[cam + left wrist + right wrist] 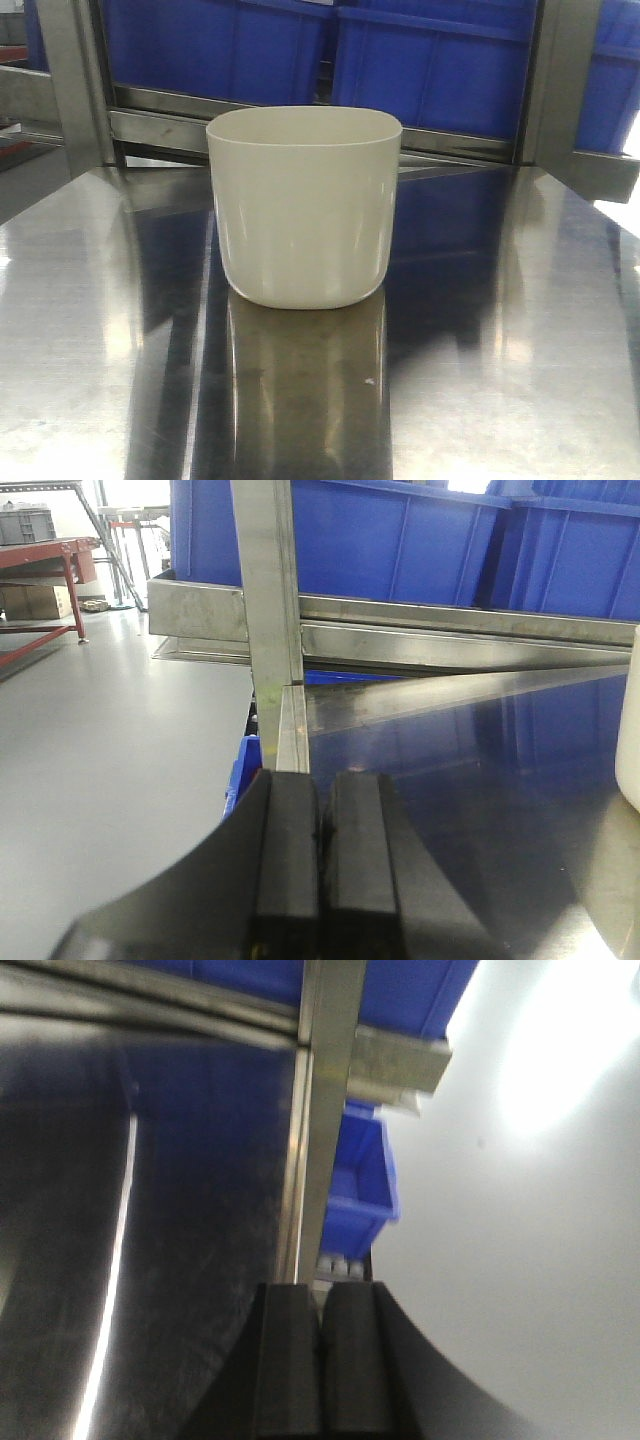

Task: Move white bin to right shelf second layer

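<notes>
Pincers closed, empty: left pincer (322, 792), right pincer (322, 1298), low over tabletop (480, 780) edges.

Glossy plastic white bin (303, 210), mirror-shiny steel tabletop (520, 340)

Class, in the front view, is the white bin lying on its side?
No, the white bin stands upright on the shiny steel tabletop, with its open rim facing up.
</notes>
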### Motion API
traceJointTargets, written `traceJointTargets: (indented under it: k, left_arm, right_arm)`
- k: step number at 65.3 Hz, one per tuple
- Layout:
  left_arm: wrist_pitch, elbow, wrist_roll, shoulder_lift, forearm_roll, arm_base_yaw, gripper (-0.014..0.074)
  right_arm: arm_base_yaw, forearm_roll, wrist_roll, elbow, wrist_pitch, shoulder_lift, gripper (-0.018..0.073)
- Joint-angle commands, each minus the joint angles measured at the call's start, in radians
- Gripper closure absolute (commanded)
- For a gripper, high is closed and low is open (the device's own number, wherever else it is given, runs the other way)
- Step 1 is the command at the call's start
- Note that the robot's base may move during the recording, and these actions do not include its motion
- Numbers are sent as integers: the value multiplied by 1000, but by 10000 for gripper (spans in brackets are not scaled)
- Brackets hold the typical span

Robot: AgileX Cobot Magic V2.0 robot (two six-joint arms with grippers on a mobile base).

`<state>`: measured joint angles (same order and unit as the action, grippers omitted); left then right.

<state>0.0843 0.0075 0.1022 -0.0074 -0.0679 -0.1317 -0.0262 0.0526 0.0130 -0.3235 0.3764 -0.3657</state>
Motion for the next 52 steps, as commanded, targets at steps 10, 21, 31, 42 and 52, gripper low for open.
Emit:
traceJointTargets:
  k: [10,21,31,42,52]
  left_arm:
    - [-84,37,-3,-14,-6,-5,512]
    - [-84,37,-3,-14,-6,-5,512]
    - [-84,37,-3,-14,-6,-5,512]
    - [-84,37,-3,-14,-6,-5,512]
    - [-84,37,-3,-14,-6,-5,512]
  right_arm:
    - [-7,0,-21,-178,105,-213,501]
    - [-6,72,-256,-282,181,-350,498]
    - [15,187,-454,-375,289,-432,498]
    - [98,239,-465,-448,341,-498,498]
    - [173,241,-513,-492,355,-568,498]
